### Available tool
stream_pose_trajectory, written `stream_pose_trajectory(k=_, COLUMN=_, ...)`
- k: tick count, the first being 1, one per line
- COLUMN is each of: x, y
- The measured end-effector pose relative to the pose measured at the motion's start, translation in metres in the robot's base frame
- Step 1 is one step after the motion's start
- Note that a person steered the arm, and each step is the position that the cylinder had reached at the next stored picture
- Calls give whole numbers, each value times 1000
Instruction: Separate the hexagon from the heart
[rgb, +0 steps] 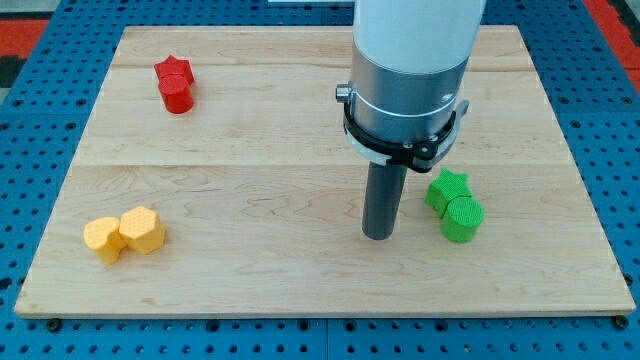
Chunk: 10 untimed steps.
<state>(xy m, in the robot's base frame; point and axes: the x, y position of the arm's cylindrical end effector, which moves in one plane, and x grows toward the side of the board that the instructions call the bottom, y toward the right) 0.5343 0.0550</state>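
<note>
Two yellow blocks touch at the view's lower left: a yellow heart (102, 238) on the left and a yellow hexagon (143, 229) on its right. My tip (378, 236) rests on the board right of the middle, far to the right of both yellow blocks. It stands a little left of a green cylinder (462, 218) and a green star (448, 189), which touch each other.
A red star (175, 84) sits at the view's upper left. The wooden board (300, 100) lies on a blue perforated table (620, 150). The arm's wide body (410, 70) covers part of the board's top middle.
</note>
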Motion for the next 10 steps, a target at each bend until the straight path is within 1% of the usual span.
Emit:
stream_pose_trajectory(k=4, x=3, y=-4)
stream_pose_trajectory(k=7, x=3, y=25)
stream_pose_trajectory(k=10, x=3, y=27)
